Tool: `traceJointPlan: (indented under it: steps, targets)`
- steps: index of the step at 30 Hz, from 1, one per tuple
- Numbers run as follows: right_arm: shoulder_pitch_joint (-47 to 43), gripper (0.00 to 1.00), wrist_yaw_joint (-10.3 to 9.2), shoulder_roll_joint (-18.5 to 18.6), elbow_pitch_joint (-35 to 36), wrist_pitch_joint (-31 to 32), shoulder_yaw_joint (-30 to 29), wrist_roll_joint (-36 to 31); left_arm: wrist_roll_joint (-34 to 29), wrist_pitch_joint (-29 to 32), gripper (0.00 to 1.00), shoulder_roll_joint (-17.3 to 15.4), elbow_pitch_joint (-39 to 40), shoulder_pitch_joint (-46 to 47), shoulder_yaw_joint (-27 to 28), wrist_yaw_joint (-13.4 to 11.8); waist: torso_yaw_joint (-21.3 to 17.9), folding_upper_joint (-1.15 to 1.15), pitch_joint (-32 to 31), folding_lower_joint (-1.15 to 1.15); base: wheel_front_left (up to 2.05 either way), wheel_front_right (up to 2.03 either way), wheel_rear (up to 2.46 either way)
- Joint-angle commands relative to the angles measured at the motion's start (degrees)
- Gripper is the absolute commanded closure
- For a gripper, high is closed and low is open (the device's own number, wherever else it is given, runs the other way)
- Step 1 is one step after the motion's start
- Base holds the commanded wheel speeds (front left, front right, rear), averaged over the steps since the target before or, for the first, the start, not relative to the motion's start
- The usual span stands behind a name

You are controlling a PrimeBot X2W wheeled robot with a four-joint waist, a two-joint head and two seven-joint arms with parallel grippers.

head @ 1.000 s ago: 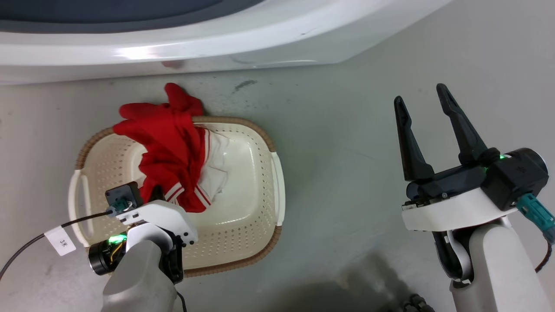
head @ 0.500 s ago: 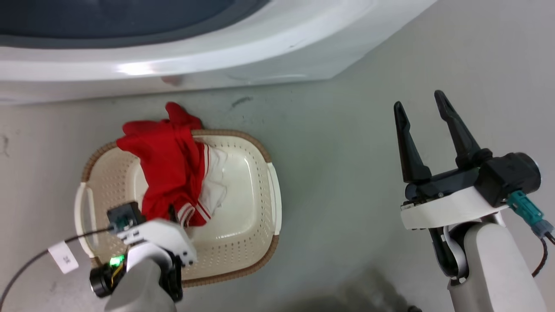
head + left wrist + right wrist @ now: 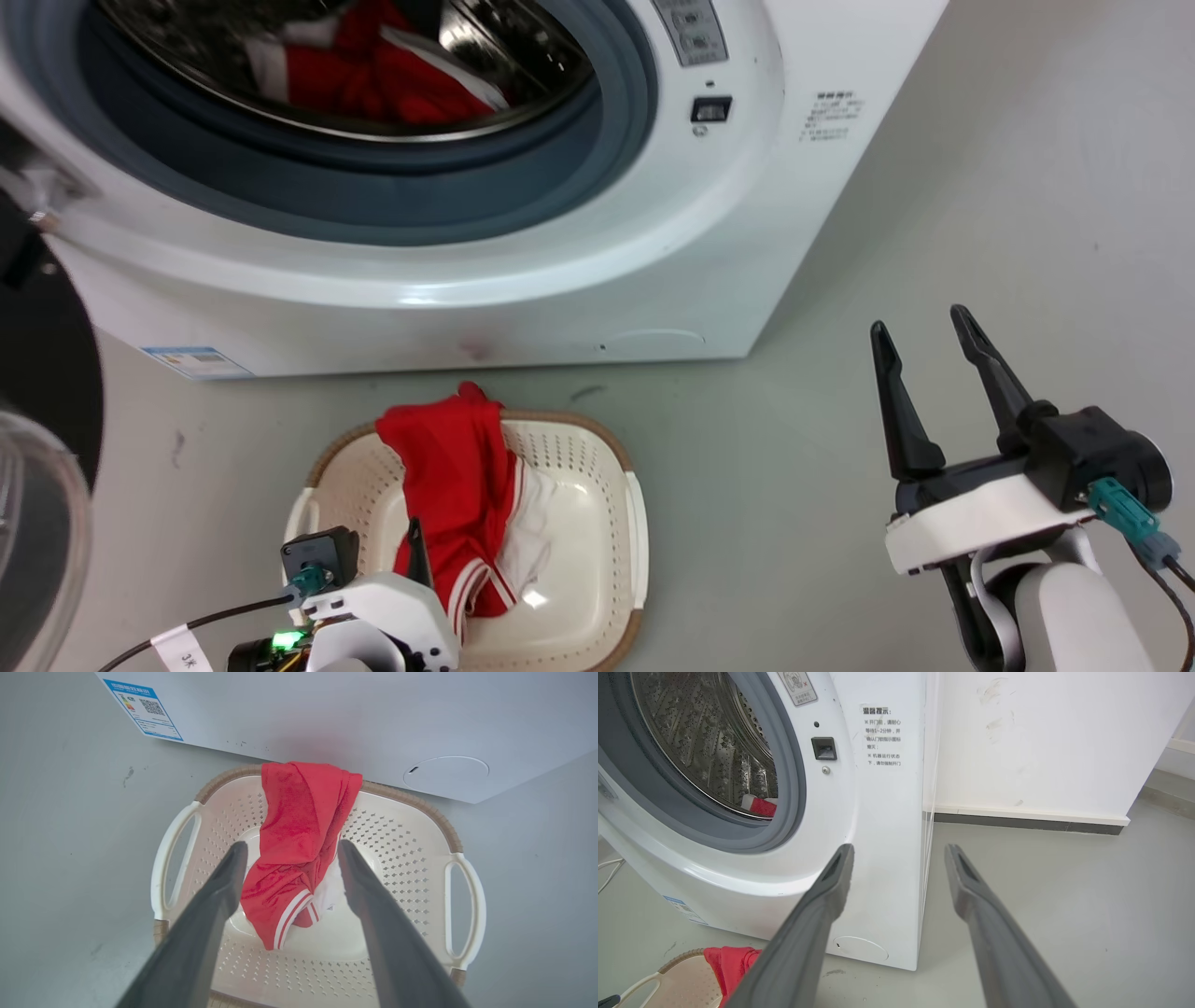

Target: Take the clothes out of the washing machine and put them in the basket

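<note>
Left hand [image 3: 290, 845] open over red garment [image 3: 299, 826] draped on basket [image 3: 406, 800] rim; right hand [image 3: 920, 319] open, empty; reach low into washing machine [image 3: 560, 261], pinch clothes [image 3: 373, 79] by thick fold

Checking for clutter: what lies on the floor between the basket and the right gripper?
Nothing: in the head view, bare grey floor separates the basket from the right gripper.

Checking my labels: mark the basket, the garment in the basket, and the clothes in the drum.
basket [image 3: 397, 849]: left wrist view, perforated side wall.
garment in the basket [image 3: 294, 826]: left wrist view, red fabric at its middle.
clothes in the drum [image 3: 392, 82]: head view, red fabric.
</note>
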State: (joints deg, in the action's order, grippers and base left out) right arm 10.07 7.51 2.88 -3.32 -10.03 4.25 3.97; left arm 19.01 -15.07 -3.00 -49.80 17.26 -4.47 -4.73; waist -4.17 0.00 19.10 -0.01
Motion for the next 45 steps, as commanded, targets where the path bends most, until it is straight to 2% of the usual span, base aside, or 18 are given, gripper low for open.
traceJointPlan:
  steps: [1, 12, 20, 24, 35, 39, 45]
  targets:
    - [-1.08, 0.0, -0.04, 0.0, 0.55, 0.34, -0.28, -0.25, -0.09, -0.15, 0.0, 0.16, 1.68, -1.03, -0.68, -0.26, 1.99, 0.0, -3.39, 0.01, 0.0, 0.0, 0.0]
    - [-5.14, 0.0, -0.04, 0.0, 4.82, 2.77, -2.6, -0.87, -2.89, -0.15, 0.0, 0.13, 20.84, -6.38, -3.79, -3.2, 3.97, 0.0, -8.0, 0.01, 0.0, 0.0, 0.0]
    - [-6.81, 0.0, -0.03, -0.01, 6.66, 3.88, -3.43, -0.83, -6.52, -0.15, 0.0, 0.12, 32.14, -6.3, -3.95, -3.58, 4.77, 0.0, -9.64, 0.01, 0.0, 0.0, 0.0]
    - [-7.03, 0.0, -0.03, -0.01, 7.54, 3.89, -4.01, -0.76, -7.9, -0.15, 0.0, 0.13, 34.39, -3.86, -4.45, -3.07, 5.26, 0.0, -9.46, 0.01, 0.0, 0.0, 0.0]
    - [-4.95, 0.0, -0.03, -0.01, 10.47, 4.41, -3.63, -1.0, -9.21, -0.15, 0.0, -0.23, 28.16, 9.48, -4.32, -0.48, 5.43, 0.0, -3.2, 0.01, 0.0, 0.0, 0.0]
    - [-3.22, 0.0, -0.03, -0.01, 11.88, 4.22, -2.97, -0.8, -9.75, -0.15, 0.0, -1.3, 19.95, 19.7, -4.23, 1.56, 4.68, 0.0, 2.44, 0.01, 0.0, 0.0, 0.0]
    - [-1.22, 0.0, -0.03, -0.01, 12.13, 3.48, -2.09, -0.27, -9.86, 0.45, 0.0, -2.24, 11.63, 29.0, -4.34, 2.68, 3.3, 0.0, 7.03, 0.01, 0.0, 0.0, 0.0]
